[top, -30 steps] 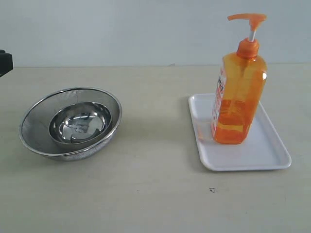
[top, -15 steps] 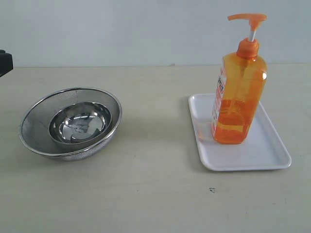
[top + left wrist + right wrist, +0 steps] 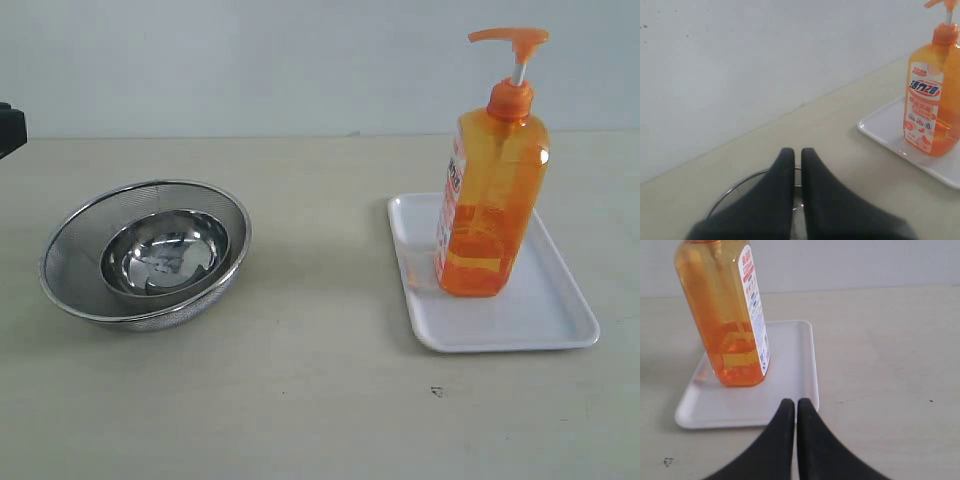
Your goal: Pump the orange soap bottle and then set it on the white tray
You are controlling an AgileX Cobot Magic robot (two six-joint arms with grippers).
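Note:
The orange soap bottle (image 3: 492,190) stands upright on the white tray (image 3: 545,320), toward the tray's left part, with its pump head up. Nothing touches it. The left wrist view shows the same bottle (image 3: 932,100) and tray (image 3: 880,131) far off, and my left gripper (image 3: 793,152) shut and empty above the steel bowl. In the right wrist view my right gripper (image 3: 792,403) is shut and empty, its tips over the tray (image 3: 790,385) edge, a short way from the bottle (image 3: 722,315). Only a bit of my left gripper shows in the exterior view.
A round steel mesh strainer (image 3: 75,250) with a smaller steel bowl (image 3: 165,255) inside sits on the left of the beige table. A dark bit of my left gripper pokes in at the far left edge. A pale wall stands behind the table.

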